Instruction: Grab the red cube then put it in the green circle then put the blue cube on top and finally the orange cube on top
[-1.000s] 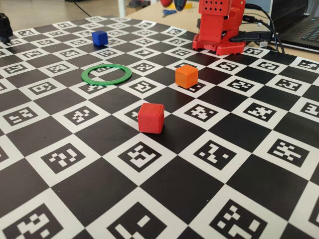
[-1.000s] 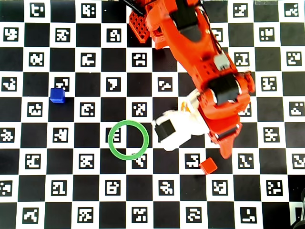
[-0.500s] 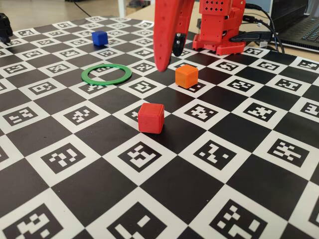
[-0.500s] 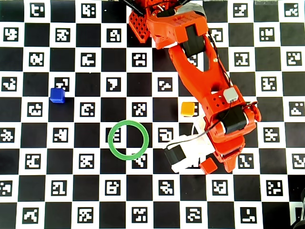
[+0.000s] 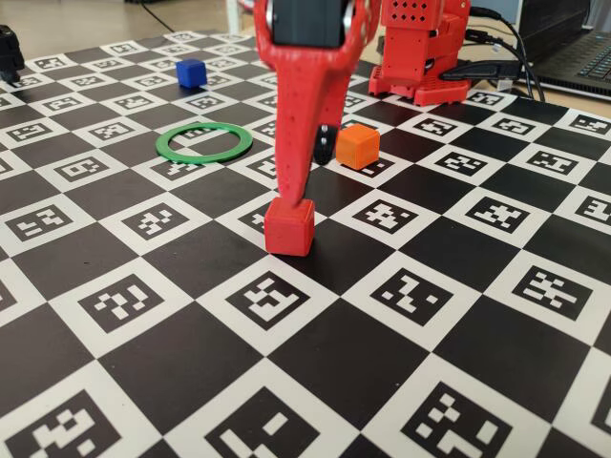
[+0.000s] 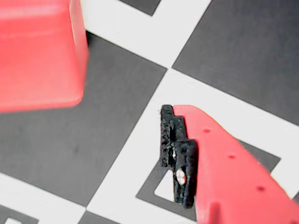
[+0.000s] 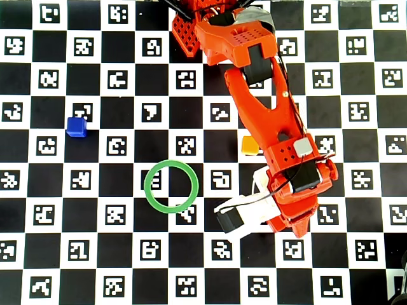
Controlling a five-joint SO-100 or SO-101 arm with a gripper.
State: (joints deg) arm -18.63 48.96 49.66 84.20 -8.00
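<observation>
Pincer (image 5: pixel 294 205) down on the red cube (image 5: pixel 289 227) near centre of the checkered worktop (image 5: pixel 477 315); we see one finger (image 6: pixel 180 154) apart from the cube in the wrist view, pincer released. Green circle (image 5: pixel 204 142) far left, empty. Orange cube (image 5: pixel 358 146) behind; blue cube (image 5: pixel 191 72) farther left

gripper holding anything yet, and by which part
Nothing is held. The gripper is open around the red cube; in the wrist view the cube sits apart from the visible fingers.

A black-and-white checkered marker mat (image 5: pixel 449 315) covers the table; black cables (image 5: pixel 506 48) and a laptop (image 5: pixel 582 57) lie behind.
</observation>
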